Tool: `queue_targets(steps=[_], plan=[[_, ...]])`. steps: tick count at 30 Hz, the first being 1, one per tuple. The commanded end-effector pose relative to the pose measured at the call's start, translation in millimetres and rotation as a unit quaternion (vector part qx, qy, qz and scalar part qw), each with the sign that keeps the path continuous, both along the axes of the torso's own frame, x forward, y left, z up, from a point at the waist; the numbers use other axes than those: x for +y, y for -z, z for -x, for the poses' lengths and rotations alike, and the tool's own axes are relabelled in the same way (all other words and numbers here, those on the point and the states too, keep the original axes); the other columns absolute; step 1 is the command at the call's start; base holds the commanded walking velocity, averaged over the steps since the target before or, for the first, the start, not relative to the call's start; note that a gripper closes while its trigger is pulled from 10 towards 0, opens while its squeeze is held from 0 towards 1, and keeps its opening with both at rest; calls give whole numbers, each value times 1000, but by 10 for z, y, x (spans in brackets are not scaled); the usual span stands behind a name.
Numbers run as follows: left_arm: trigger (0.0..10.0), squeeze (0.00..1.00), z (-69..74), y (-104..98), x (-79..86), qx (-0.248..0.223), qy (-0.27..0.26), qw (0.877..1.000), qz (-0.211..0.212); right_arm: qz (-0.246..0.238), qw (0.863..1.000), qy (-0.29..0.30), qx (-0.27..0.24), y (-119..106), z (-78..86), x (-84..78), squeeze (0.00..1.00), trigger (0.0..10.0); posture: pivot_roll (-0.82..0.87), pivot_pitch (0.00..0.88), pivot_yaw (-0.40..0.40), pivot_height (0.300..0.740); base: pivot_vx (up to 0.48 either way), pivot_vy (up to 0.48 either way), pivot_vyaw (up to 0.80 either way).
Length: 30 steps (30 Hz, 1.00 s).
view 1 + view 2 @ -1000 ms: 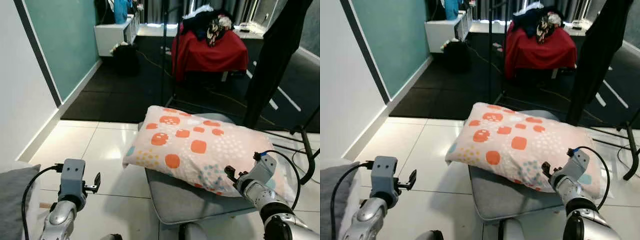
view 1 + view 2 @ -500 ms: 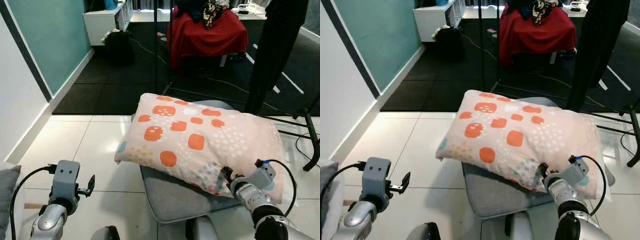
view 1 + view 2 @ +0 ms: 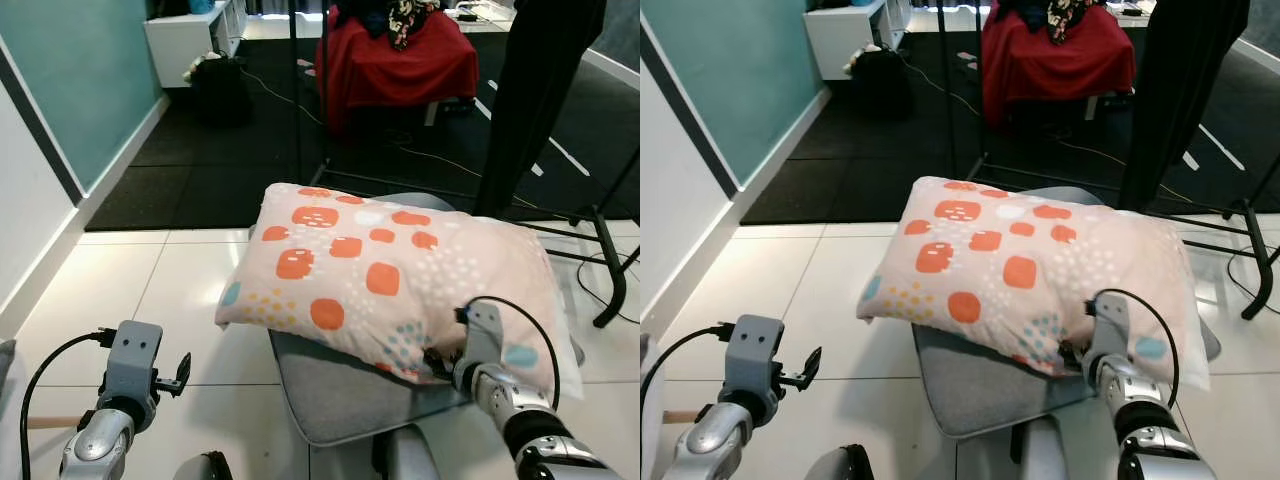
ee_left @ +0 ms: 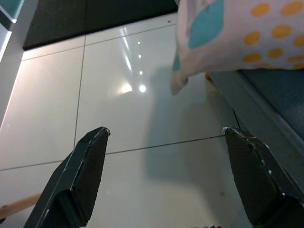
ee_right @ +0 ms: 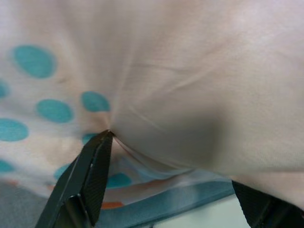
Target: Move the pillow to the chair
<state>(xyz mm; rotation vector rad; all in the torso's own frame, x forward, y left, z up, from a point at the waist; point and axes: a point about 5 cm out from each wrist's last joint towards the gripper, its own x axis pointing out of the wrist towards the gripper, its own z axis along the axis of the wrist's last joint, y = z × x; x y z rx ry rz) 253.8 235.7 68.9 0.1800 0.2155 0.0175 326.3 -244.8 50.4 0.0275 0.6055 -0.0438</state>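
The right pincer (image 3: 436, 362) is pushed into the near right edge of the pillow (image 3: 380, 275), its black fingers (image 5: 88, 175) spread wide with the fabric bunched and creased between them; one fingertip presses a dimple into the cloth among the teal dots. It is not clamped on anything, only pressing against the soft cover.

The pillow, pale pink with orange patches and small yellow and teal spots, lies across the grey seat of the chair (image 3: 340, 390), overhanging it on the left and on the right. Its near left corner hangs just past the seat edge above the white tiled floor (image 3: 130, 290).

The left pincer (image 3: 180, 372) hovers low on the left, well apart from the pillow, over bare tile, its two fingers (image 4: 83, 171) held wide with nothing between them.

Farther off, where the tile gives way to dark flooring, stands a red-draped table (image 3: 400, 62) with clothes piled on it. A white low cabinet (image 3: 185, 35) sits by the teal wall (image 3: 70, 90) on the far left. Black stand legs (image 3: 605, 250) cross the floor on the right.
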Motion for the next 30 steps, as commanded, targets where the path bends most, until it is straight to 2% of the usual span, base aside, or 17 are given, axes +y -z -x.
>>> queue_targets(steps=[1,2,4,5,7,8,9,10,11,13,15,19,22,24,26,29,30], plan=[[10000,0,27,22,15,10,1,1000,-8,13,999,-24,-18,-49,-27,20,0,10000,-112,170,5,460,0,0,0],[10000,0,22,37,-5,12,1,1000,-5,53,992,-103,-55,-206,-81,30,0,10000,-126,165,3,455,0,0,0],[10000,0,2,55,-57,13,5,1000,-1,140,948,-279,-64,-355,-64,119,0,10000,-132,160,-1,445,0,0,0],[10000,0,2,55,-57,13,5,1000,-1,140,948,-279,-64,-355,-64,119,0,10000,-132,160,-1,445,0,0,0],[10000,0,-17,57,-87,12,7,1000,1,192,891,-411,-22,-350,41,167,0,10000,-139,153,-6,435,0,0,0],[10000,0,-21,57,-92,12,7,1000,1,200,872,-446,-5,-344,80,173,0,10000,-139,153,-6,430,0,0,0],[10000,0,-21,57,-92,12,7,1000,1,200,872,-446,-5,-344,80,173,0,10000,-139,153,-6,430,0,0,0],[10000,0,-25,56,-98,12,7,1000,2,206,851,-483,16,-344,122,173,0,10000,-138,151,-12,425,0,0,0],[10000,0,-25,56,-98,12,7,1000,2,206,851,-483,16,-344,122,173,0,10000,-138,151,-12,425,0,0,0],[10000,0,-27,55,-106,11,6,1000,4,252,797,-543,78,-324,197,90,0,10000,-137,148,-17,415,0,0,0],[10000,0,-18,58,-106,11,4,1000,4,260,768,-574,114,-344,254,58,0,10000,-136,148,-17,405,0,0,0],[10000,0,-4,63,-102,12,3,1000,4,249,754,-595,121,-416,290,84,0,10000,-134,151,-17,396,0,0,0],[10000,0,1,64,-100,12,3,1000,4,224,760,-602,99,-519,273,169,0,10000,-134,155,-16,391,0,0,0],[10000,0,5,66,-103,13,3,1000,5,184,778,-600,21,-773,160,364,0,10000,-137,157,-15,381,0,0,0],[10000,0,5,68,-105,13,3,1000,5,179,780,-600,-1,-852,128,411,0,10000,-137,157,-15,376,0,0,0],[10000,0,-2,70,-114,13,4,1000,5,217,779,-588,-17,-892,53,416,0,10000,-138,158,-18,366,0,0,0],[10000,0,-7,70,-118,13,4,1000,6,279,759,-588,9,-792,46,361,0,10000,-144,158,-19,361,0,0,0]])
